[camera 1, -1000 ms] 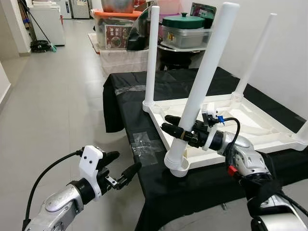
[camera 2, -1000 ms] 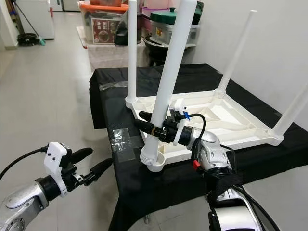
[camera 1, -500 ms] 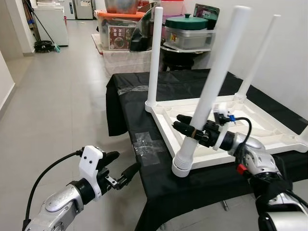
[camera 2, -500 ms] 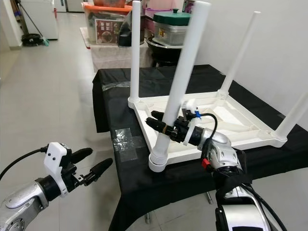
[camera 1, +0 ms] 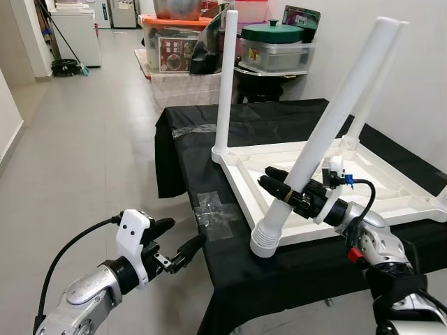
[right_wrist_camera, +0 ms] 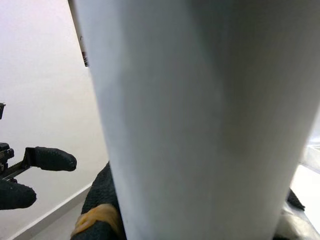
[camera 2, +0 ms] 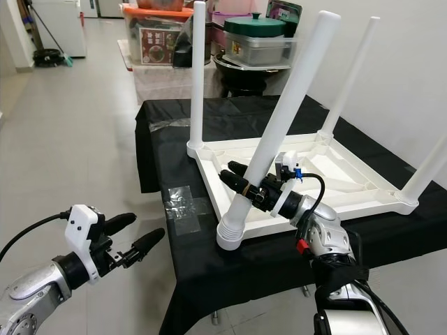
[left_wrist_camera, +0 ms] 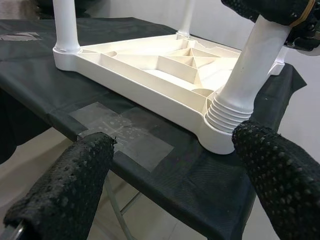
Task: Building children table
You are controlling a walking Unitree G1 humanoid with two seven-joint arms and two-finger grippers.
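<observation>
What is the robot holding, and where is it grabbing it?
The right gripper is shut around the white table leg, low on its shaft, just above the ribbed bottom end that sits at the upside-down tabletop corner. The left gripper holds nothing.

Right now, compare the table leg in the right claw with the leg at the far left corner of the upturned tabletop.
The held leg leans steeply; the far left leg stands upright. The right claw is shut on the held leg low down; nothing touches the far left leg. The held leg's ribbed base sits at the near corner of the tabletop. Both are white round tubes.
</observation>
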